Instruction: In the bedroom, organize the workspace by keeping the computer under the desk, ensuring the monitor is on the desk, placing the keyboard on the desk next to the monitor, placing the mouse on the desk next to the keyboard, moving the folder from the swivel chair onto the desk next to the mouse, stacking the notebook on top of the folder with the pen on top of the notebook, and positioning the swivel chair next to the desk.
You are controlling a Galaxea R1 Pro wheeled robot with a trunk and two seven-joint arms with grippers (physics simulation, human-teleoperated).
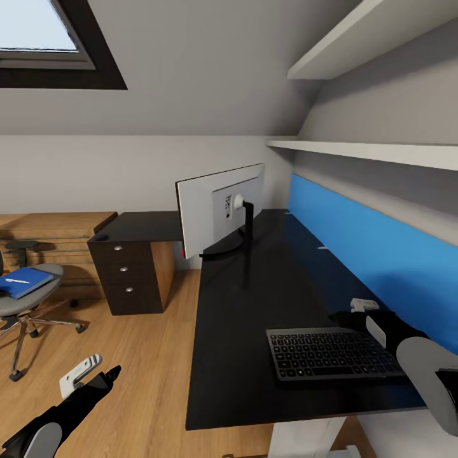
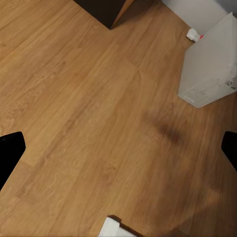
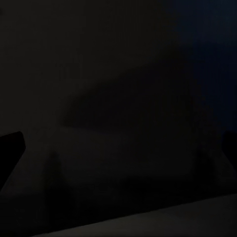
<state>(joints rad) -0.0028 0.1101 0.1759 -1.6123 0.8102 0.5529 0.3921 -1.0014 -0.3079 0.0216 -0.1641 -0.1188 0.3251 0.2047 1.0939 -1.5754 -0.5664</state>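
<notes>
Far left: swivel chair (image 1: 22, 305) well apart from the desk (image 1: 254, 318), carrying blue folder (image 1: 25, 282) with pen (image 1: 17, 280) on top. Near left: left gripper (image 1: 95, 370) hanging over bare floor, fingers spread, holding nothing; pale computer (image 2: 210, 61) seen on the floor from its wrist camera. Centre: monitor (image 1: 219, 210) standing on the desk, white back showing. Near right: keyboard (image 1: 331, 353) flat on the desktop, right gripper (image 1: 356, 313) at its far edge, grip impossible to judge. Keyboard placement apparently in hand, not yet beside the monitor. Next: likely sliding keyboard toward the screen.
</notes>
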